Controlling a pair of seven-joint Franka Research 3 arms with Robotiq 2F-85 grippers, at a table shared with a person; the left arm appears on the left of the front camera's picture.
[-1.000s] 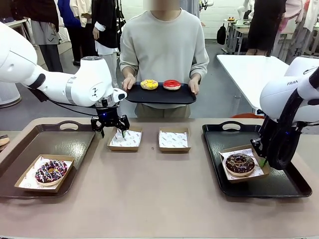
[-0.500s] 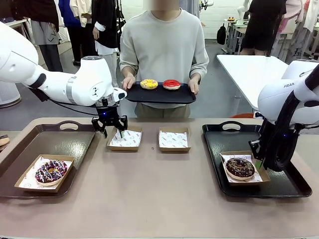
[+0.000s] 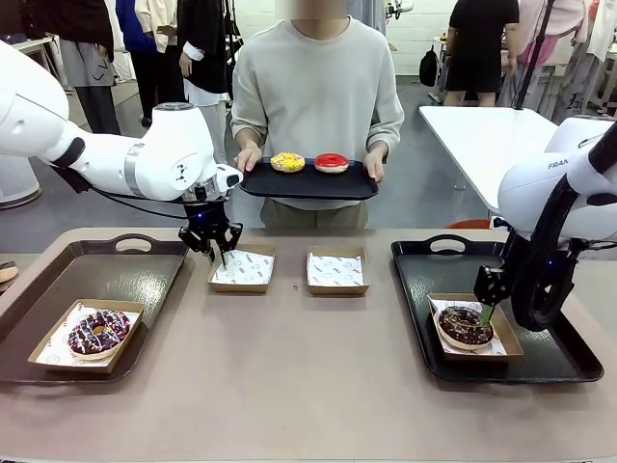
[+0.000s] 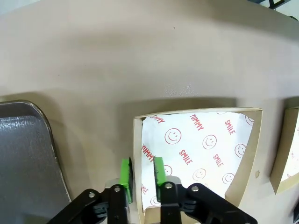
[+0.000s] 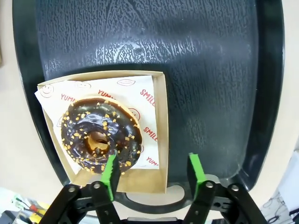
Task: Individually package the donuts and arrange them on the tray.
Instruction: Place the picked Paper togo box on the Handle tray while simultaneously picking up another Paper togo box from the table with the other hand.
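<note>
We see the left gripper (image 4: 142,173), pads narrowly apart astride an empty box's (image 4: 196,112) rim, probably to shift it, and the right gripper (image 5: 152,170) wide and empty over the boxed chocolate donut (image 5: 102,135) on the right tray (image 5: 187,56), while the yellow donut (image 3: 287,161) and red donut (image 3: 332,162) sit on the person's far tray (image 3: 308,185).

Robotics lab or demo hall, by look of it; two white robot arms (image 3: 145,164) at tan table (image 3: 308,386); grey floor (image 3: 424,183); white worktable (image 3: 482,135) behind; onlookers (image 3: 477,48) standing about
</note>
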